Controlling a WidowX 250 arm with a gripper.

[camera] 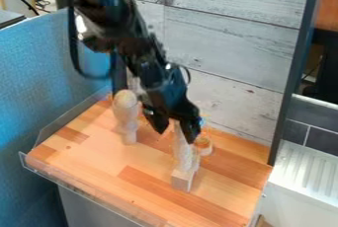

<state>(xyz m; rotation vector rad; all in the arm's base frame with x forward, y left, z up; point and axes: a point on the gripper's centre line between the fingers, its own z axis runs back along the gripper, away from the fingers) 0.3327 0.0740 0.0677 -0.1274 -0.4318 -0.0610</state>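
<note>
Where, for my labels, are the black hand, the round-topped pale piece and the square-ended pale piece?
Black hand [176, 133]: camera view, midway between its fingertips.
Round-topped pale piece [125, 99]: camera view, its rounded top.
Square-ended pale piece [181, 180]: camera view, squared lower end.

The wooden bench [86, 157] has a transparent rim [92, 190]. A blue panel [46, 78] stands at left, pale grey boards [231, 43] are behind, and at right dark tiles [310, 118] are above a white ridged surface [304, 171].
</note>
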